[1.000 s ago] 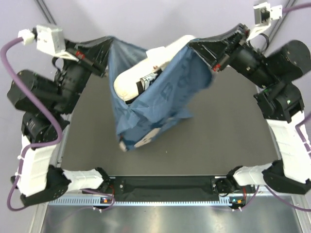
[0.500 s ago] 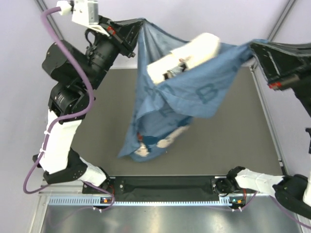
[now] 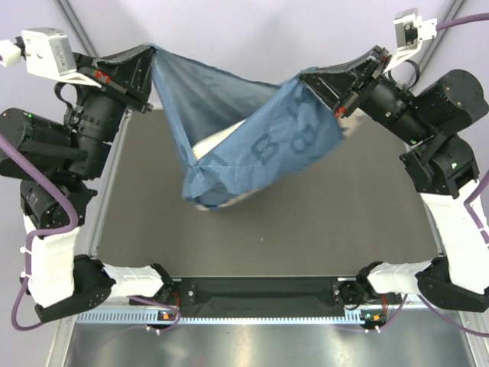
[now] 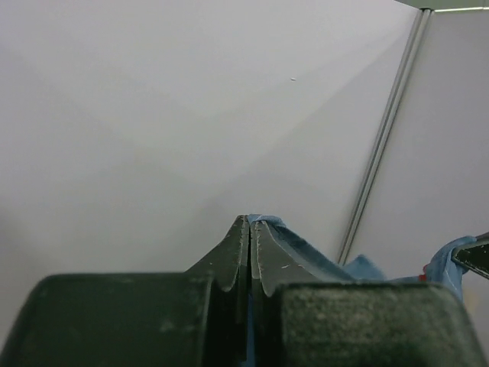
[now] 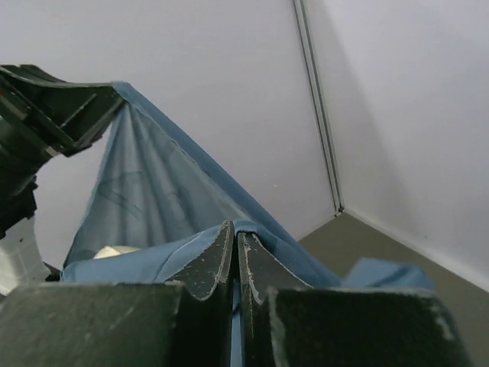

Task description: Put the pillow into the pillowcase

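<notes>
— What did the two arms have hold of?

— The large blue fabric pillowcase [image 3: 275, 145], printed with darker letters. The black two-finger left gripper [image 3: 153, 52] was pinched tight on one upper corner of the cloth at the far left. The black right gripper [image 3: 303, 76] was clamped on the opposite corner at the far right. Both wrist views showed the jaws pressed together with a thin blue edge caught between them.

— How did the pillowcase hang?

— Like a sling between the two grippers, raised above the dark grey table [image 3: 321, 229]. The left side was pulled into taut folds running down from the left gripper. The right side hung as a broad panel, its letters facing the overhead camera. The lowest part sagged towards the left-centre of the table; whether it touched the surface, I could not tell.

— And the soft cream-white rectangular pillow [image 3: 208, 145]?

— Inside the pillowcase, low in the sag. Little of it showed: a pale strip in the open mouth between the two fabric layers. There was also a pale patch under the bottom fold, but I could not tell whether that was pillow or print. From the right wrist view, a small pale spot lay deep in the case.

— What was behind?

— A plain pale lilac wall [image 3: 252, 30].
</notes>
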Controlling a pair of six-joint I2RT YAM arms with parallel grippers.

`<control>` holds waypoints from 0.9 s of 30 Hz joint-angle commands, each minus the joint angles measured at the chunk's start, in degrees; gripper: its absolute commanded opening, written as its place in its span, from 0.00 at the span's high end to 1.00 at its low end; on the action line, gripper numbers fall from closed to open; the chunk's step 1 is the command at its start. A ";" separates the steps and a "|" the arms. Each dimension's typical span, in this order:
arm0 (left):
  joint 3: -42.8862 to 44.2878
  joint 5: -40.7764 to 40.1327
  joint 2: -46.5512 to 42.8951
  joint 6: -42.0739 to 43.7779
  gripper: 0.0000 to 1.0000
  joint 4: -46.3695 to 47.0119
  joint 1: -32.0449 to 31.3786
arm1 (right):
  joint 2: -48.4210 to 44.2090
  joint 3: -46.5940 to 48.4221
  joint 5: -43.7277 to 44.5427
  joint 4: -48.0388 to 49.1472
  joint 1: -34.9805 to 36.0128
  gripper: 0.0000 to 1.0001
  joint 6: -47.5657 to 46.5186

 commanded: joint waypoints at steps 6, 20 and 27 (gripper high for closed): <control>-2.49 2.57 4.59 -4.91 1.00 10.72 0.43 | -6.51 1.47 16.31 -4.11 -8.21 1.00 0.37; 4.96 5.24 22.54 -10.02 1.00 10.20 -10.39 | 12.98 27.32 -23.43 18.48 -53.13 1.00 40.61; -16.52 -5.93 7.26 -16.34 1.00 11.07 -7.58 | 13.80 16.88 -26.91 13.63 -38.39 1.00 29.14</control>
